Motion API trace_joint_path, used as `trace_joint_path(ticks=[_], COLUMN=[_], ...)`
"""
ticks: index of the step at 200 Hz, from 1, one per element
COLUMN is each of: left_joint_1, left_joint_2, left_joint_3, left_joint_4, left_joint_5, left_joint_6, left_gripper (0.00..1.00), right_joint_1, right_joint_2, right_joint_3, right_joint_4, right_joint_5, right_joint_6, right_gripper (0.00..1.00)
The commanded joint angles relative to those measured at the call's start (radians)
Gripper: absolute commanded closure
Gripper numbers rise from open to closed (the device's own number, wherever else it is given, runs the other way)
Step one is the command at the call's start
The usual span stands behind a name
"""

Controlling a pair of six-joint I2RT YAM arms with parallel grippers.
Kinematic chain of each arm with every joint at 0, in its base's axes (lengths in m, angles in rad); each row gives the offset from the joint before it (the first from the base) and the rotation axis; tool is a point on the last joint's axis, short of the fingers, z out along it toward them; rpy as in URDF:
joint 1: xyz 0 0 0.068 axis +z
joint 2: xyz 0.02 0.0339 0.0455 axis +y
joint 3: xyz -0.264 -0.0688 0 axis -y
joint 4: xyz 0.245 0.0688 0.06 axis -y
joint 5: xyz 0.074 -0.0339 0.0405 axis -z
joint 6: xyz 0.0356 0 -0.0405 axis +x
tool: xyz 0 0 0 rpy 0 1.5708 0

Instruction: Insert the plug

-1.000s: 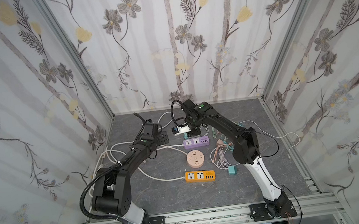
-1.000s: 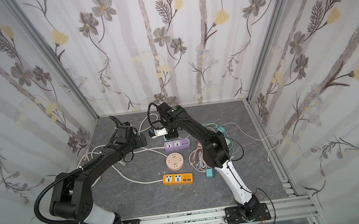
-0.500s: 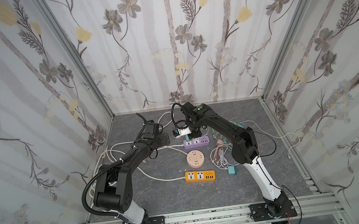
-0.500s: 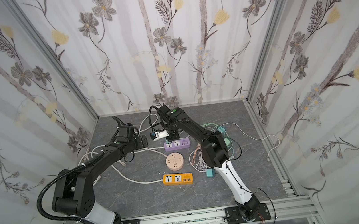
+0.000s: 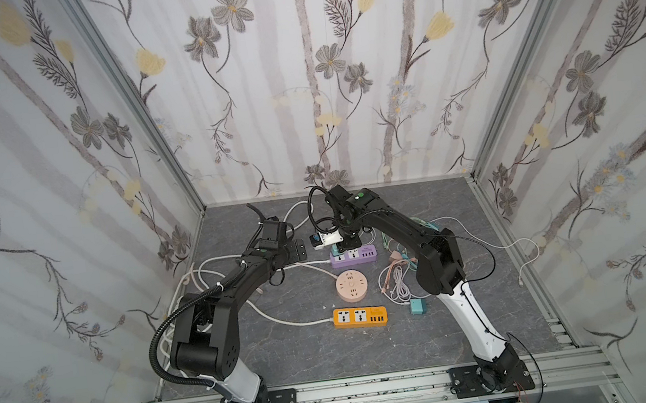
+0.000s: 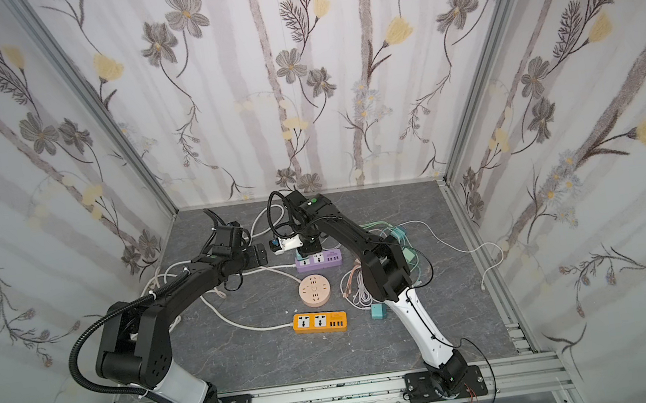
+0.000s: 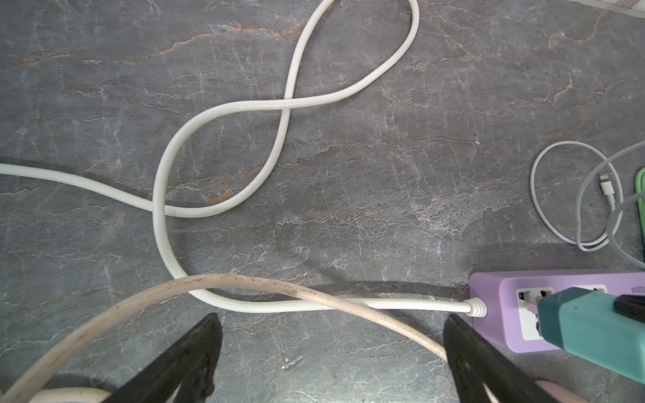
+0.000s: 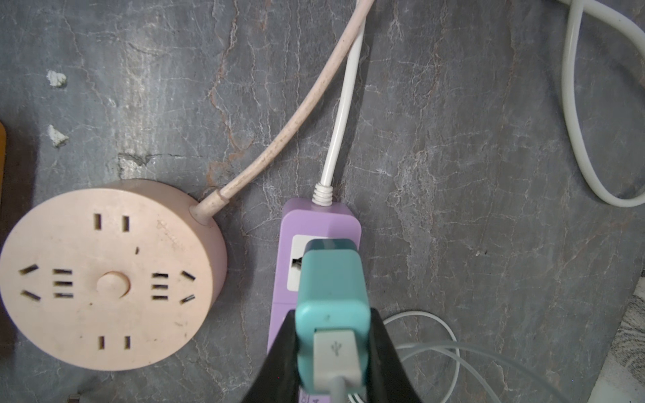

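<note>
My right gripper (image 8: pixel 333 335) is clamped on the teal USB charger plug (image 8: pixel 331 279), which is tilted with its prongs at the end socket of the purple power strip (image 8: pixel 321 218). My left gripper (image 7: pixel 333 328) hangs wide open above the strip's white cord (image 7: pixel 401 303).

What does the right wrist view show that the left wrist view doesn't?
Right wrist only: the round pink socket, the right gripper shut on the teal charger, and the USB cable plugged into its back. Left wrist only: the open left gripper and a thin cable's loose connector. Both: the teal charger over the end outlet of the purple strip.
</note>
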Motion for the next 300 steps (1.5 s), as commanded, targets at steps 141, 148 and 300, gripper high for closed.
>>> trace_joint_path(ticks=[141,148,300], left_joint_1=[0.0,-0.001,-0.012], left_joint_2=[0.024,0.025,0.039], left_joint_3=[0.018,0.017,0.024], left_joint_4=[-0.014,-0.015,-0.011], left_joint_5=[0.005,0.005,0.054], left_joint_6=[-0.004,-0.004,0.035], left_gripper=[0.0,0.0,0.0], right_joint_1=[0.001,0.003,-0.003], right_joint_2=[-0.029,-0.025,0.009], right_joint_3=[-0.016,-0.017,-0.02], right_joint_4=[0.0,0.001,-0.148], right_joint_5=[0.02,0.013,-0.023], right_joint_6=[-0.021,-0.019,0.016], right_gripper=[1.0,1.0,1.0])
